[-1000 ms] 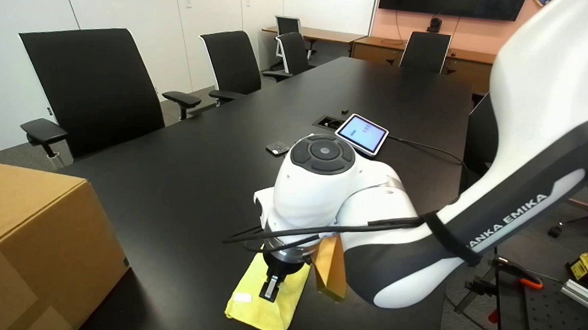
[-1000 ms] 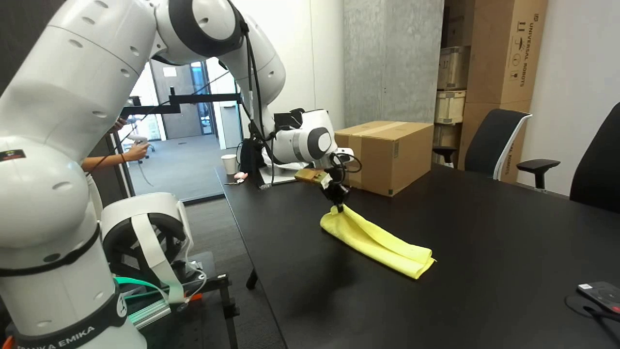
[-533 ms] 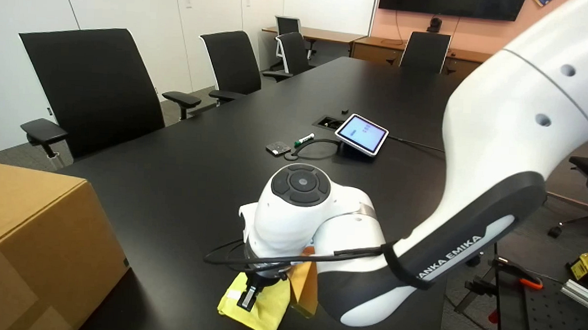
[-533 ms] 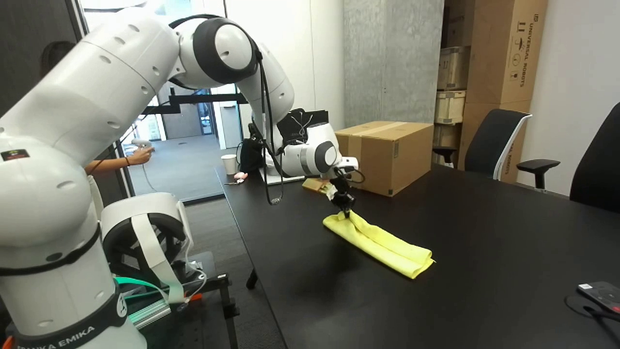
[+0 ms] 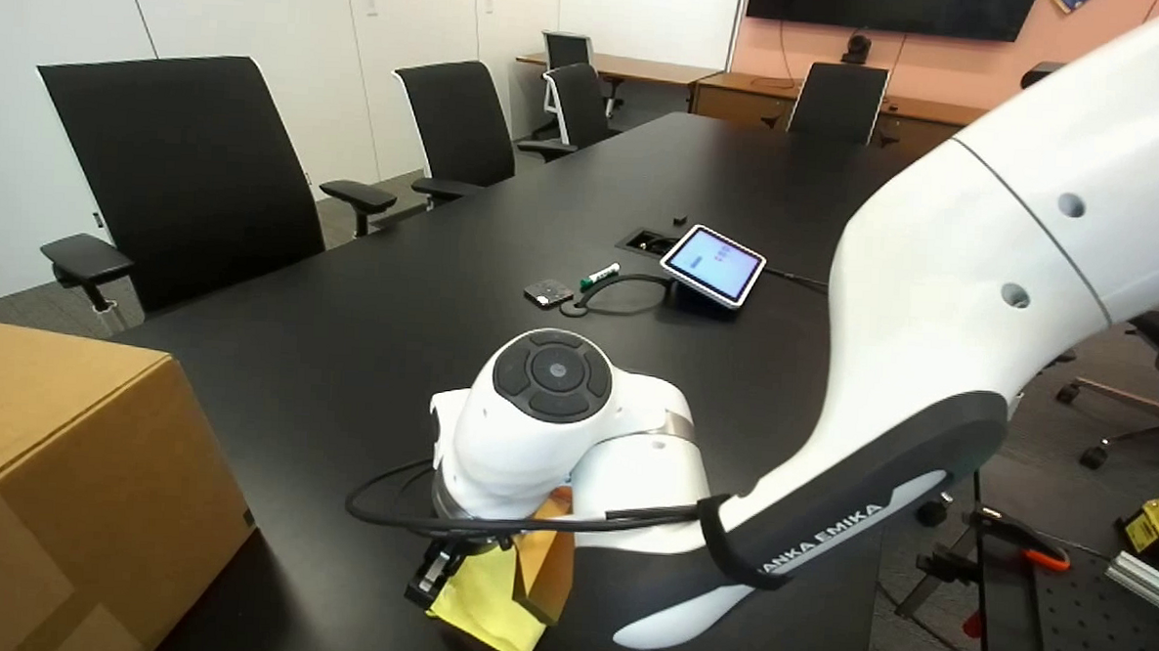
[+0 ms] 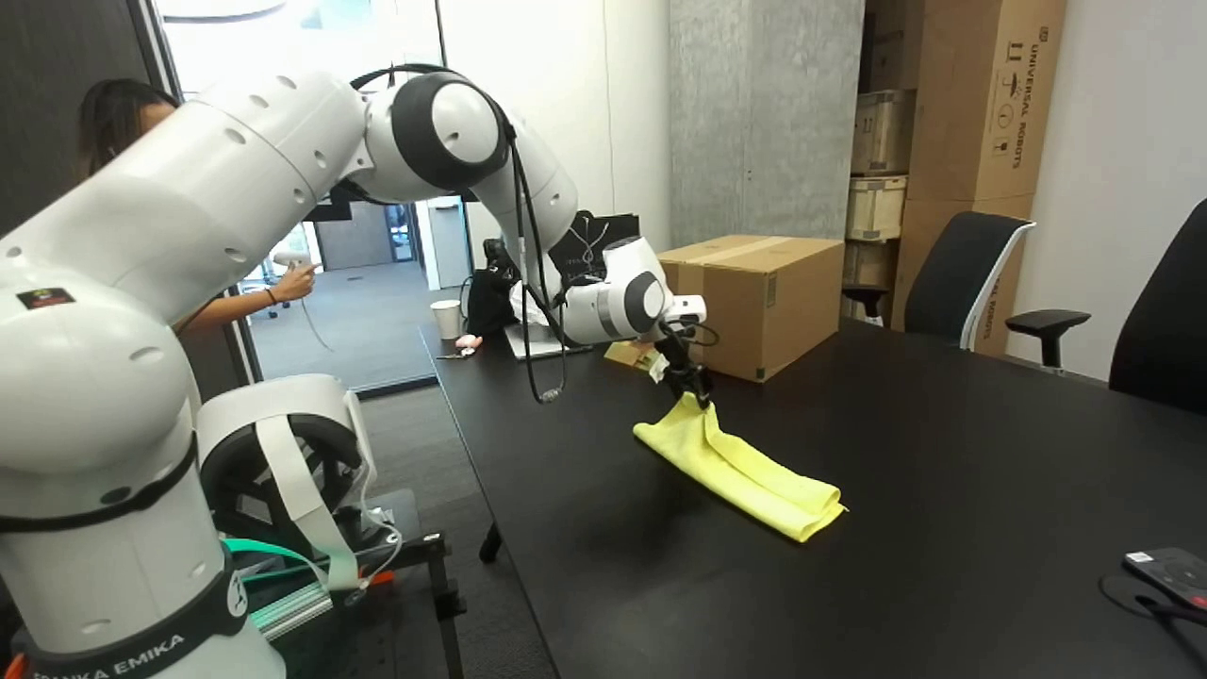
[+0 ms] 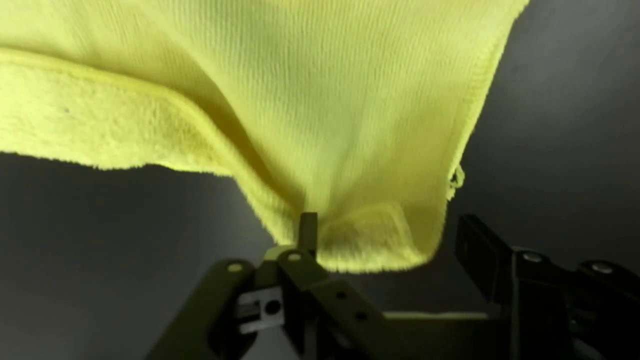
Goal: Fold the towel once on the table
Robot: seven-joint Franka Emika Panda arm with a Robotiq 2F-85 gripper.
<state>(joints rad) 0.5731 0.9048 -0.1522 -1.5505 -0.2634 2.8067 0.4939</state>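
The yellow towel (image 6: 745,481) lies on the black table (image 6: 943,575), doubled lengthwise into a long strip. Its end by the gripper (image 6: 698,391) rises in a small peak. In the wrist view the gripper (image 7: 390,240) is open, its fingers wide apart. The towel's end (image 7: 370,200) hangs between them and does not fill the gap. The left finger (image 7: 308,232) overlaps the towel, and I cannot tell if it touches. Dark space separates the right finger from the cloth. In an exterior view the wrist hides part of the towel (image 5: 489,605) beside the gripper (image 5: 431,578).
A large cardboard box (image 5: 93,480) stands on the table close to the gripper. A brown block-like piece (image 5: 544,569) is fixed at the wrist. Farther along lie a tablet (image 5: 714,263) and a marker (image 5: 599,275). A remote-like device (image 6: 1169,575) rests near the table's far side.
The gripper has moved toward the cardboard box, and its jaws have opened. The towel's near end has been drawn along and now peaks higher. The rest of the towel has hardly moved.
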